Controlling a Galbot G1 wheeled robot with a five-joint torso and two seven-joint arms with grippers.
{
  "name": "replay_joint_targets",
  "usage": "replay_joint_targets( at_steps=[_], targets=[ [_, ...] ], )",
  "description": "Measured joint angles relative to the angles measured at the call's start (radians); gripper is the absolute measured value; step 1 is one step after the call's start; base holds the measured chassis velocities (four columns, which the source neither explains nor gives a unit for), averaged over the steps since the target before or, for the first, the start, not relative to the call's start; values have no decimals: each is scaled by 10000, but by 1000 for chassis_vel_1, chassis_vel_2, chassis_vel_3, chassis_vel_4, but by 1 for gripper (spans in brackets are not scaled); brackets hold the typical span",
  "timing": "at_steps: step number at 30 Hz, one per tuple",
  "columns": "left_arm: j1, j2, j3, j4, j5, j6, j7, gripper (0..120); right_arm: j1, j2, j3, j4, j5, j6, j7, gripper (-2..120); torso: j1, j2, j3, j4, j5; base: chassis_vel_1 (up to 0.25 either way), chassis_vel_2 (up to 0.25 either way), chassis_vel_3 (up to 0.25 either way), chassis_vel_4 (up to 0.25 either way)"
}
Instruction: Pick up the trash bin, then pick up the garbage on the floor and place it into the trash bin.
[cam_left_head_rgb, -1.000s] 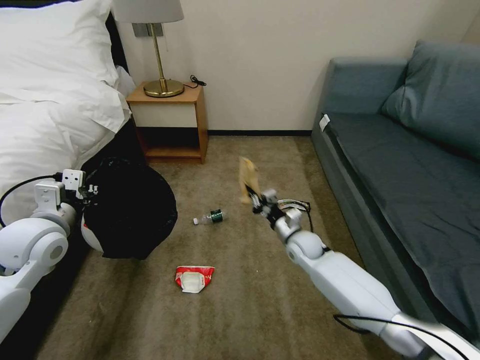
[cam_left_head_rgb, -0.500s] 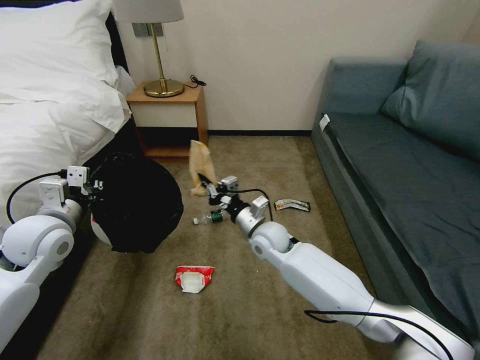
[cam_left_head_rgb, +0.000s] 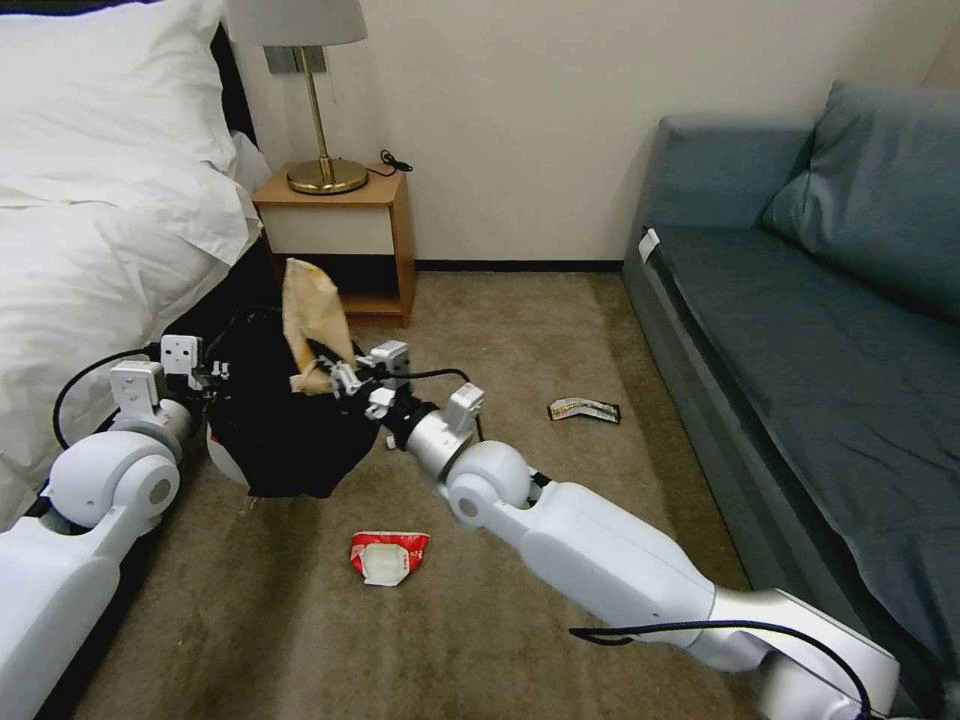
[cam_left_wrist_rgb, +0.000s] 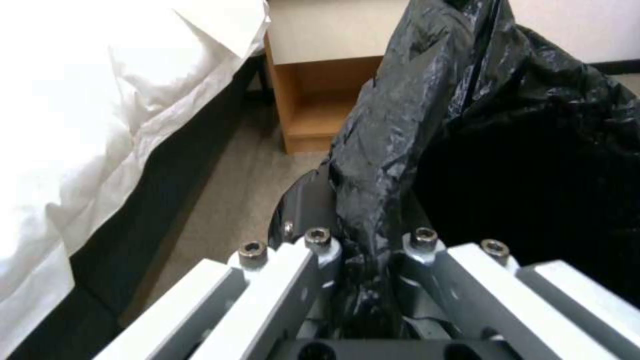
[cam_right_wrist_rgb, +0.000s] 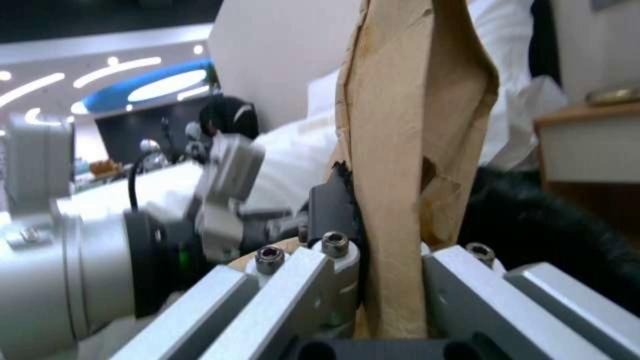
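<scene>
Right gripper (cam_left_head_rgb: 322, 372) clamps the crumpled brown paper (cam_left_head_rgb: 308, 318) between its fingers, paper rising toward twelve o'clock above the black-bagged white plastic bin (cam_left_head_rgb: 285, 425), whose bag rim the left gripper (cam_left_wrist_rgb: 363, 250) pinches.

Glossy white rounded arm shells, grey ball-like joints. Black cables loop beside both wrists. Silver slotted grippers, black pads, dark hex screws just behind the fingers.

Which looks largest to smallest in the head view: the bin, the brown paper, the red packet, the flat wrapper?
1. Bin, held by the left hand.
2. Brown paper, in the right hand.
3. Red packet.
4. Wrapper, though it lies farther away, so its rank against the packet is unsure.
</scene>
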Motion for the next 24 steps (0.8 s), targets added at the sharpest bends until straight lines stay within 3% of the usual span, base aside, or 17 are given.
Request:
replay_joint_targets(
  at_steps=[7,11,12,15,17,24],
  targets=[
    [255,-18,-175,-127,12,-92,9,4,161,746,-335,-1152,-422,279,-68,4,1,0,0,2,-1,0,0,0,0],
    [399,69,-391,-152,12,-176,49,4,213,848,-356,-1320,-467,286,-14,19,0,0,0,1,0,0,0,0,0],
    [456,94,-494,-150,5,-257,91,4,225,803,-341,-1374,-469,281,-58,33,1,0,0,1,0,0,0,0,0],
    [459,84,-503,-147,1,-285,105,4,233,790,-319,-1420,-479,279,-134,39,0,0,0,0,0,0,0,0,0],
    [453,36,-497,-146,-20,-320,125,4,234,804,-266,-1489,-487,278,-183,52,1,-1,0,-2,0,0,0,0,0],
    [473,18,-491,-151,-25,-361,133,4,237,884,-236,-1593,-551,273,-199,76,1,0,0,0,0,0,0,0,0]
  ],
)
